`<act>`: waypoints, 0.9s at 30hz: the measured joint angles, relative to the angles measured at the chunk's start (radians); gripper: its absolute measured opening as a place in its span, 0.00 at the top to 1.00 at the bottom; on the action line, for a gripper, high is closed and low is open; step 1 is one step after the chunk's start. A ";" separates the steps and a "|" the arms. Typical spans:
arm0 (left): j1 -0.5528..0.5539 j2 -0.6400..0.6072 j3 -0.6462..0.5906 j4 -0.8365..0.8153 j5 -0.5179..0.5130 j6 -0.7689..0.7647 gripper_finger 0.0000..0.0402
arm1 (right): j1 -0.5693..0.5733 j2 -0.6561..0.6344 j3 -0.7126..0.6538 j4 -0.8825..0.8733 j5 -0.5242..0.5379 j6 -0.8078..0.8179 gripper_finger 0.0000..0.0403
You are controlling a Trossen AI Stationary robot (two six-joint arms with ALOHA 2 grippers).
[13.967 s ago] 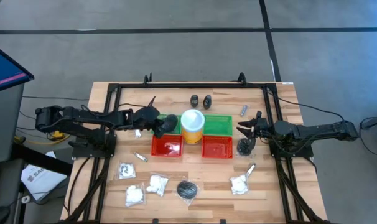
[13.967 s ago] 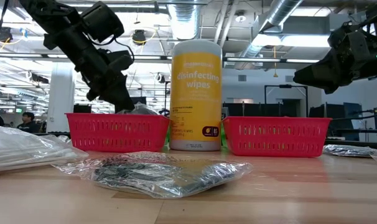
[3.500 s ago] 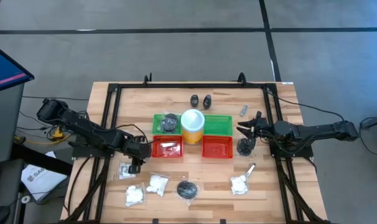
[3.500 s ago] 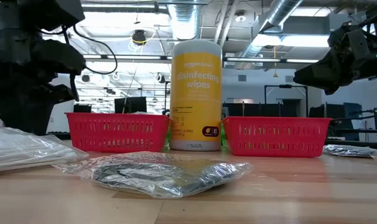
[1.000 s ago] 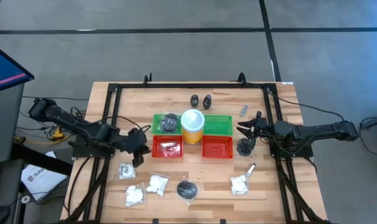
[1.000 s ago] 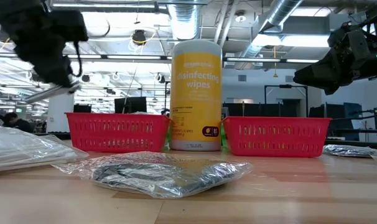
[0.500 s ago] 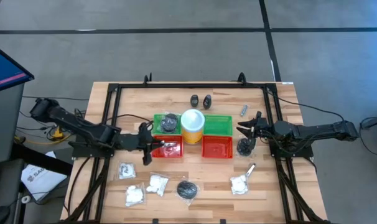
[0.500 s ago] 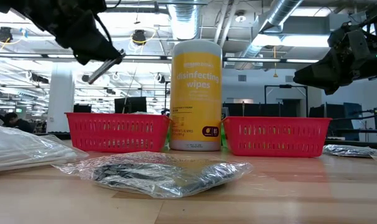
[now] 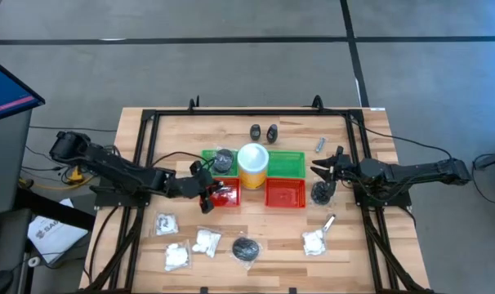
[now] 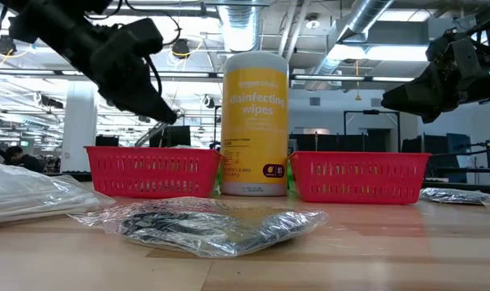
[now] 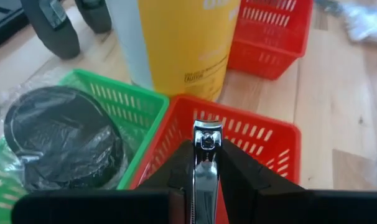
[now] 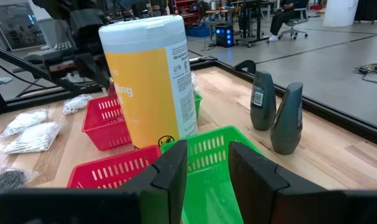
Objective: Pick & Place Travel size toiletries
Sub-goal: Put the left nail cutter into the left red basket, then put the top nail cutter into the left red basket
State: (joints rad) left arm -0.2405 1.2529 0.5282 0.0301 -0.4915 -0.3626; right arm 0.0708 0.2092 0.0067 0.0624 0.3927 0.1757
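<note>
On the wooden table [image 9: 370, 245], the left gripper [image 9: 205, 194], pinching a silvery nail clipper [image 11: 205, 163], has swung over the left red tray [image 11: 272, 144], ready to drop it, while the right gripper [image 9: 319, 169] waits half-open beside the trays.

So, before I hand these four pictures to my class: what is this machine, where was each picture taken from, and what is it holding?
Two robot arms work at a wooden table. One picture looks straight down, one level across the tabletop, and two come from cameras on the arms' wrists. On the table: two red trays, two green trays, a yellow wipes can, black bottles, white packets and a dark pad. The left gripper hangs over the left red tray, shut on a silvery metal piece. The right gripper waits open at the right.
</note>
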 joint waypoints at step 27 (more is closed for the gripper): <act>0.001 0.027 0.000 0.047 -0.001 -0.012 0.74 | -0.002 0.000 0.000 0.000 0.002 0.001 0.73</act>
State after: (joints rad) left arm -0.2397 1.2800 0.5282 0.0772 -0.4927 -0.3744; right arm 0.0689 0.2092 0.0071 0.0624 0.3946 0.1764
